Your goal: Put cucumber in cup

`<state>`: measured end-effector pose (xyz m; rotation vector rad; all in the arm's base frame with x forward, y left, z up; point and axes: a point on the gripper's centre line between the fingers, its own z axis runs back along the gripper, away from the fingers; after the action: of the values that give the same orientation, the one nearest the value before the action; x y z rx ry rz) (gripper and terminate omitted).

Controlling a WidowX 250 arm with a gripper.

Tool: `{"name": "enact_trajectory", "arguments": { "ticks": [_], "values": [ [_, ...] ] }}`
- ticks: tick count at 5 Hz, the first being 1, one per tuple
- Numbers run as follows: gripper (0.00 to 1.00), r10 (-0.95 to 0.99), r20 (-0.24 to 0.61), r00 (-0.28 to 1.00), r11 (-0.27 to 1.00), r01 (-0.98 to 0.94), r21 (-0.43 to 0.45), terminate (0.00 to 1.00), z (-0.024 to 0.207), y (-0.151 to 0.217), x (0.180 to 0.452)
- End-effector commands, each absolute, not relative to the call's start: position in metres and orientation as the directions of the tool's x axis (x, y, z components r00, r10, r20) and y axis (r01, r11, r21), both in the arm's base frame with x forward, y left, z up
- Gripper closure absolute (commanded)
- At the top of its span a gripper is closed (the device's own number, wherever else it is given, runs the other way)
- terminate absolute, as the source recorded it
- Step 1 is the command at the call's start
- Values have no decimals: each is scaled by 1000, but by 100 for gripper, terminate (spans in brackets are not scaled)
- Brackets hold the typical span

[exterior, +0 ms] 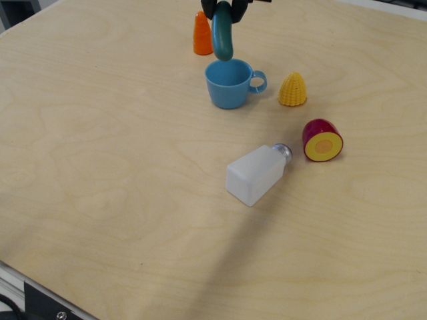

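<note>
Cucumber (222,37) in jaws, over cup (229,83).

Wood table (100,167): cup (229,83), cone (202,33), corn (292,89), shaker (257,175).

**Q.** Where is the gripper (223,9), and how much of it shows?

**A.** Only its dark lower tips enter at the top edge of the view, directly above the cup (229,83); the arm itself is out of view.

**Q.** What is its state?

**A.** The fingers point downward and are closed on the upper end of the cucumber (222,35), which hangs nearly upright, its lower end just above the cup's rim.
</note>
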<state>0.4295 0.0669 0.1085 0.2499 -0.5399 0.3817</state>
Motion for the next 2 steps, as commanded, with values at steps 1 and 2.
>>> {"name": "enact_trajectory", "arguments": {
  "ticks": [1, 2],
  "values": [
    [100, 293, 683, 669, 849, -511, 137, 0, 126, 63, 453],
    [100, 312, 708, 633, 838, -535, 109, 0, 126, 56, 454]
  ]
}}
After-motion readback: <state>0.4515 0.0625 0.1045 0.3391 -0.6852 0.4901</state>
